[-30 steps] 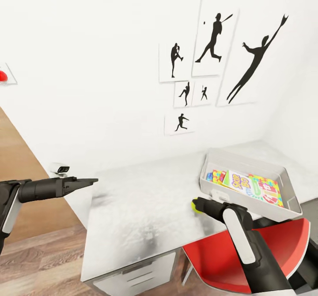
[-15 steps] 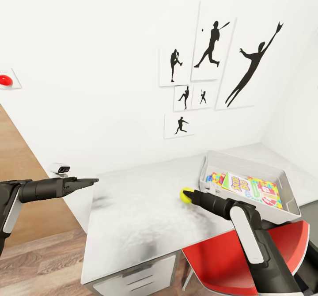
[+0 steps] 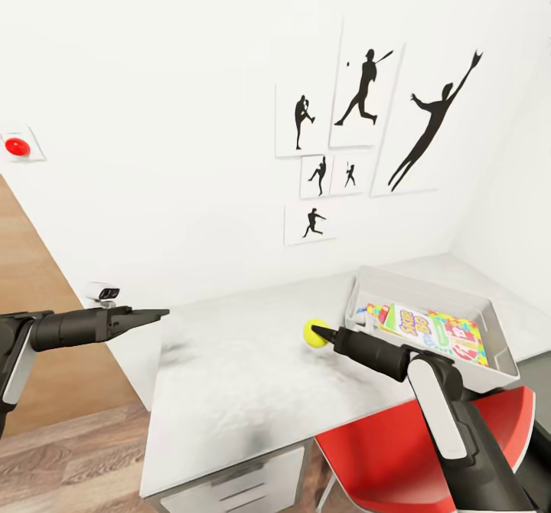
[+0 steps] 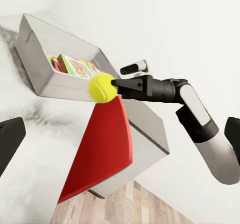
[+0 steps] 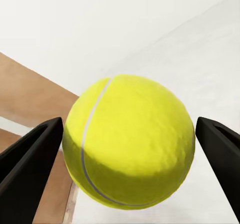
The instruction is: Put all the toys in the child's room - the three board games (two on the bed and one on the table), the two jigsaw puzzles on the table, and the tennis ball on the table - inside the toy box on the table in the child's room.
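The yellow-green tennis ball (image 3: 313,332) hangs just above the light grey table (image 3: 229,360), a little left of the toy box (image 3: 428,287). My right gripper (image 3: 320,334) is shut on it, and its two dark fingers (image 5: 30,154) flank the ball (image 5: 130,149) in the right wrist view. The left wrist view shows the ball (image 4: 101,87) in the air beside the toy box (image 4: 40,58). Inside the box lie a pale board game (image 3: 417,321) and a many-coloured jigsaw puzzle (image 3: 468,338). My left gripper (image 3: 157,315) hovers off the table's left end, open and holding nothing.
A red chair (image 3: 390,444) stands under the table's front edge below my right arm. White drawers (image 3: 237,486) sit beneath the tabletop. Black silhouette pictures (image 3: 360,107) hang on the white wall behind. A small white device (image 3: 103,292) sits near the left gripper.
My right gripper has carried the tennis ball up and away from the table's front edge. The head view has shifted slightly. The left arm has stayed put.
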Robot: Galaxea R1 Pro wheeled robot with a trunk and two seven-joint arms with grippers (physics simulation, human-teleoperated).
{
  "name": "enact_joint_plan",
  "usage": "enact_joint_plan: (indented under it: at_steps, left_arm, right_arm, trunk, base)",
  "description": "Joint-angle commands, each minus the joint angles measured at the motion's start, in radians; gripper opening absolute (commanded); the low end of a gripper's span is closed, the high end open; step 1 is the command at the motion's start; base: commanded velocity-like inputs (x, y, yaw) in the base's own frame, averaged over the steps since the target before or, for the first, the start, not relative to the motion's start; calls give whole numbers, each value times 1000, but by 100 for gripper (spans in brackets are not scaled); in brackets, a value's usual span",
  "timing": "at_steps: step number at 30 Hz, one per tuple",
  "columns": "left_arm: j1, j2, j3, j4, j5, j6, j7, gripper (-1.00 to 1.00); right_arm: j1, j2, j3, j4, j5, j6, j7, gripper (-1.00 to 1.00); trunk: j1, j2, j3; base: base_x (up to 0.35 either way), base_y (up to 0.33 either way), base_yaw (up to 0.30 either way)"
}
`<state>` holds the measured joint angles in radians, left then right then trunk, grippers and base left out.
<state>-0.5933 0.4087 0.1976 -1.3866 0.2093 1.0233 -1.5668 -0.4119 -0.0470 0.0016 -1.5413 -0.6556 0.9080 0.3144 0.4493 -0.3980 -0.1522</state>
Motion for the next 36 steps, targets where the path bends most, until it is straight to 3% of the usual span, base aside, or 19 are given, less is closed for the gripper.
enact_joint_plan:
  at_steps: [1,36]
  left_arm:
    - [-1,1,0,0,-1,11,-4,100]
    - [-1,1,2,0,-3,11,-4,100]
  right_arm:
    - [-1,0,0,0,5,3,14,-100]
    - [1,1,-6,0,4,2,37,-100]
  trunk:
    - [1,-2,0]
    - [1,-2,58]
  base:
    - [0,0,0]
    - [0,-33,0]
